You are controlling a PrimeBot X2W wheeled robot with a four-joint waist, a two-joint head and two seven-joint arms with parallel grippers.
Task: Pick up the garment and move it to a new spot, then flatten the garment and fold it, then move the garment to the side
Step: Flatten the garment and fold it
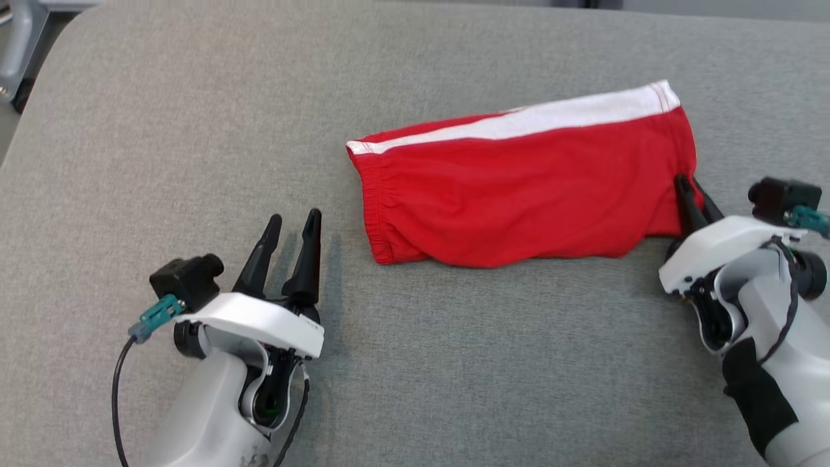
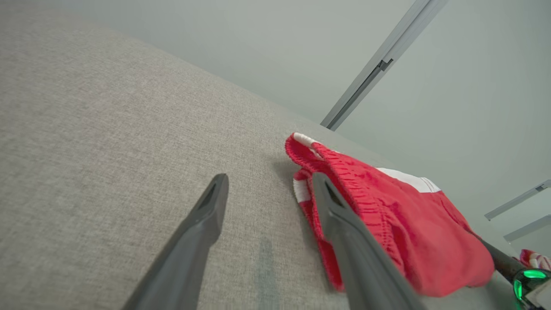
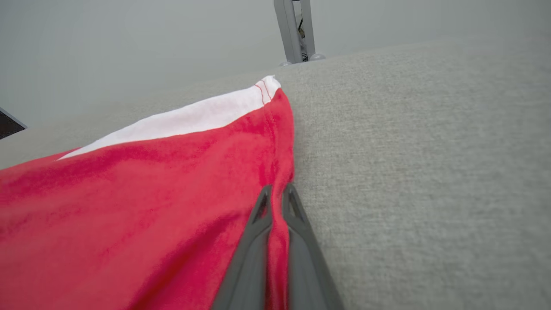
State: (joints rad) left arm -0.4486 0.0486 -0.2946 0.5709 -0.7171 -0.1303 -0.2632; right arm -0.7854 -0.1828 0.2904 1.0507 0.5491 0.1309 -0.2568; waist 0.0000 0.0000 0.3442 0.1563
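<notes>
Closest to you, at the bottom of the head view, are the two pale forearms, one at each lower corner, each ending in a hand with dark fingers pointing up the picture.

The grey fabric-covered desk (image 1: 194, 130) runs under everything. On it, right of the middle, lies the garment (image 1: 519, 188): red shorts, folded into a long, fairly flat block that slants a little across the desk. Its gathered waistband (image 1: 376, 194) faces your left side and its hem end faces your right. A white stripe (image 1: 551, 117) runs along the far edge.

Your right hand (image 1: 688, 183) is at the hem end, at the near right corner of the shorts. Its fingers are pressed together. In the right wrist view a strip of red cloth passes between them, so the right hand (image 3: 278, 189) is pinching the garment's edge.

Your left hand (image 1: 295, 217) sits low over bare desk, near the waistband end but apart from it. Its fingers (image 2: 206, 219) are spread wide with nothing between them. In the left wrist view the waistband lies just beyond the fingertip nearer the shorts.
</notes>
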